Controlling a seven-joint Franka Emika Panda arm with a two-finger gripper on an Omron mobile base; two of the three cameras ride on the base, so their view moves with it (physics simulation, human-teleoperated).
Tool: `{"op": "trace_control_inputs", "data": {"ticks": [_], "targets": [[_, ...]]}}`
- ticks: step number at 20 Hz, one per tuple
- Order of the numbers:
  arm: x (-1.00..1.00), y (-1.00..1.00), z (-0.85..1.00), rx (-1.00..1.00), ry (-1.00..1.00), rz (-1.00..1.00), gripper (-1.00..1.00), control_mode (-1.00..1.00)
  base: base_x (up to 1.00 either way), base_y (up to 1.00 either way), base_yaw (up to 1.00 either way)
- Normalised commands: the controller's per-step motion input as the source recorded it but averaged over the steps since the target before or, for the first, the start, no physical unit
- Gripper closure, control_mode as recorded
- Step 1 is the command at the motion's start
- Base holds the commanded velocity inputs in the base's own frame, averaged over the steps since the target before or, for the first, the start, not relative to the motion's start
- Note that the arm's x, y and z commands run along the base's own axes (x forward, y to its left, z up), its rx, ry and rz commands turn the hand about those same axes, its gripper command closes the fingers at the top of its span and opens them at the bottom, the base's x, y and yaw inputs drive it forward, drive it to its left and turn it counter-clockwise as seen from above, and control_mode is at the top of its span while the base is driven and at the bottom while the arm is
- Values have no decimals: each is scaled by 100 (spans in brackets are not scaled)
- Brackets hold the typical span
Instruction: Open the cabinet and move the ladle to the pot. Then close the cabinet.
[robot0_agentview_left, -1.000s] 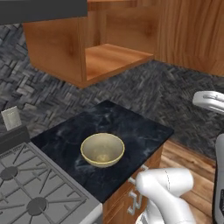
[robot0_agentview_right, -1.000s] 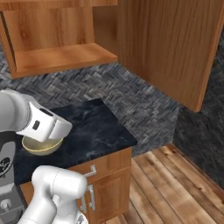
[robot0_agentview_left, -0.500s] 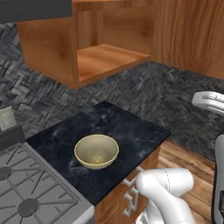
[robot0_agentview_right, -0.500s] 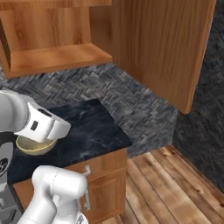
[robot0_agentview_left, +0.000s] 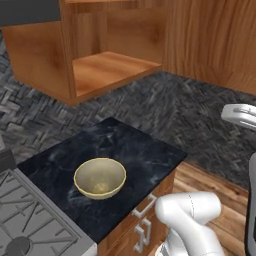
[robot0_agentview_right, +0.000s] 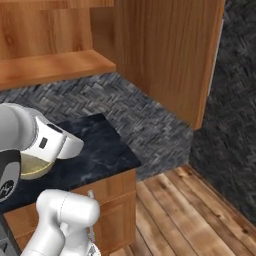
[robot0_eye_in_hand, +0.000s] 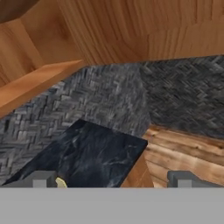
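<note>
Below the open cabinet (robot0_agentview_left: 75, 60), the bowl (robot0_agentview_left: 100, 177) has shifted left as the base drives.

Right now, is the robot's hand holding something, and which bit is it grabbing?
Nothing. The gripper is open, with only the bowl's rim, the counter and floor showing between its fingertips. The bowl sits alone on the counter.

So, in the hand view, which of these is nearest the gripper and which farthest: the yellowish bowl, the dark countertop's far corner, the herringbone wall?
1. Bowl: its rim peeks in at the bottom, beside one fingertip of the gripper.
2. Countertop's far corner: mid-picture, ahead.
3. Herringbone wall: behind the counter, farthest.
</note>
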Motion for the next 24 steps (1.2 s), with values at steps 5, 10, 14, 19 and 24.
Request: {"op": "trace_control_inputs", "data": {"ticks": [5,10,14,19,24], "targets": [[0,0,0,0,0,0,-100,100,-7,65,-21],[0,0,0,0,0,0,-100,100,34,44,-28],[0,0,0,0,0,0,-100,100,68,21,-19],[0,0,0,0,0,0,-100,100,50,34,-14],[0,0,0,0,0,0,-100,100,36,37,-23]]}}
